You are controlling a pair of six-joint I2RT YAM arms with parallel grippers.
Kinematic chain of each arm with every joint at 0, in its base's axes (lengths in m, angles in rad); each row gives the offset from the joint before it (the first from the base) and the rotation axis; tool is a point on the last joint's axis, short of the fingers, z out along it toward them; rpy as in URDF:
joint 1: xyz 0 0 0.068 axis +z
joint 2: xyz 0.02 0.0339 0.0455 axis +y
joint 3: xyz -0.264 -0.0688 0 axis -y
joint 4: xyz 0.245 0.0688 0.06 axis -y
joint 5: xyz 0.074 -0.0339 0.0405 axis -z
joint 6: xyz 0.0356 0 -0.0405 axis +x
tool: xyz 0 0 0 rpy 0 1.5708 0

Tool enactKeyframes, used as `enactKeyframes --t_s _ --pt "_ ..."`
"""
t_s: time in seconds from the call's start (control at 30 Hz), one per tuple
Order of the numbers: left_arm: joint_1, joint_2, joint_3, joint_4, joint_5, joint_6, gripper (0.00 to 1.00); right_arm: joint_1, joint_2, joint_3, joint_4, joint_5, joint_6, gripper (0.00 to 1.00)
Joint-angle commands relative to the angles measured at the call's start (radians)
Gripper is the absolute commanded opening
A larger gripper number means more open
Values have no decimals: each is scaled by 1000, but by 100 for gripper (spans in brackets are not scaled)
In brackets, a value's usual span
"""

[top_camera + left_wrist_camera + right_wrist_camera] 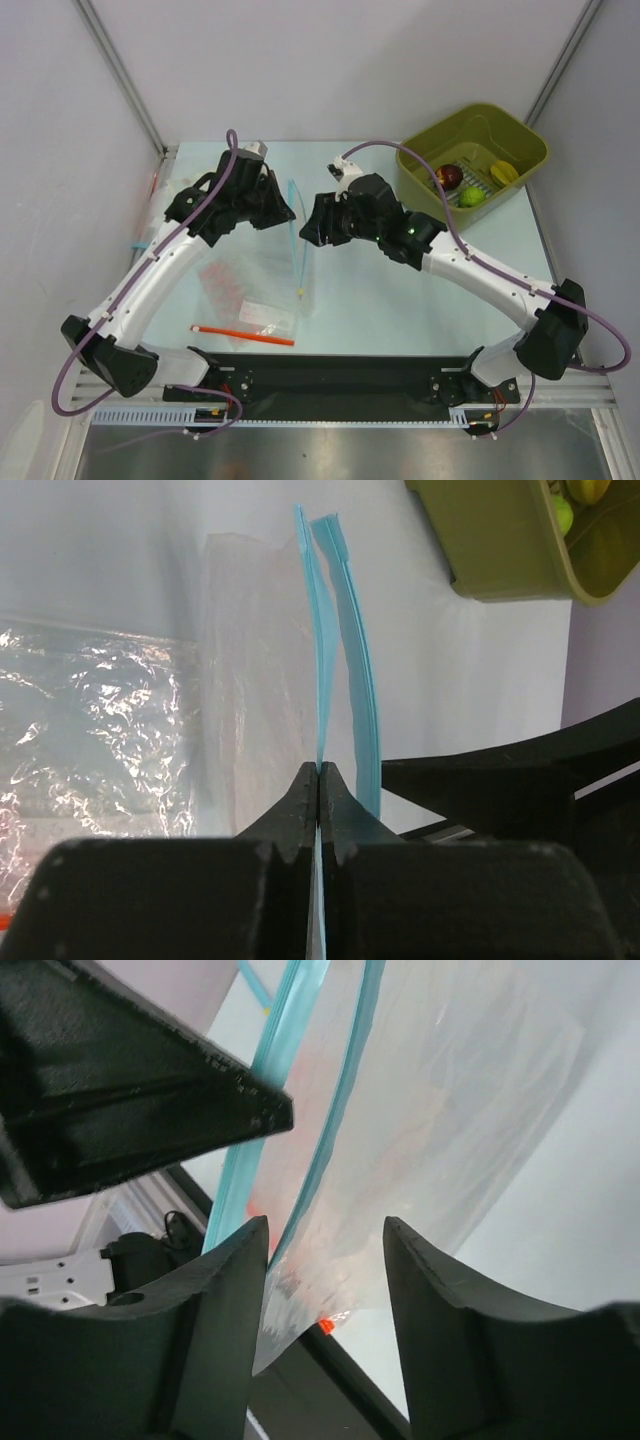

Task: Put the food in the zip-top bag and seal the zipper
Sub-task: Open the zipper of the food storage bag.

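On the pale table (400, 300), centre frame, I hold the clear bag (268, 262) up on edge. An olive tub (470, 130) sits at upper right, and a second bag (235, 290) with a red strip (243, 335) lies flat at lower left. My left hand (319, 780) is clamped on one lip of the blue zipper (330, 650). My right hand (325, 1235) is spread apart, straddling the other lip. The mouth gapes slightly. The red fruit (449, 177), green fruit (471, 196) and yellow fruit (503, 172) are in the tub.
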Motion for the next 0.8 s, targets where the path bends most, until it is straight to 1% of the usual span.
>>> enactKeyframes --t_s 0.0,0.07,0.13,0.2,0.23,0.27,0.3,0.37,0.43,0.5,0.53,0.57,0.67,0.77 --pt "-16 14 71 -37 -8 56 0 6 25 75 -88 83 -8 51" --pt "-27 36 94 -52 -8 71 0 6 44 103 -104 92 -11 46" --pt "-36 50 128 -78 -6 82 0 8 64 123 -116 82 -11 45" --pt "-41 64 151 -92 -6 85 0 9 73 129 -124 66 -6 41" --pt "-42 67 158 -96 -8 91 0 9 78 135 -133 69 -6 38" --pt "-44 73 169 -103 -8 94 0 11 82 146 -145 88 -8 31" --pt "-42 86 195 -125 -41 99 0 11 82 151 -169 98 -8 28" --pt "-44 105 238 -165 -54 119 0 11 70 152 -183 117 -15 26" --pt "-45 132 264 -191 -57 145 0 11 58 149 -187 117 -27 26" --pt "-48 154 295 -231 -61 165 0 11 47 154 -213 155 -43 24" --pt "-50 169 301 -242 -71 183 0 9 45 155 -225 170 -49 21" --pt "-53 174 307 -257 -74 192 0 5 42 155 -255 201 -55 16" --pt "-58 174 310 -268 -95 214 0 -24 24 148 -294 230 -58 12" --pt "-62 172 313 -287 -120 228 0 -55 -7 131 -312 238 -55 11"
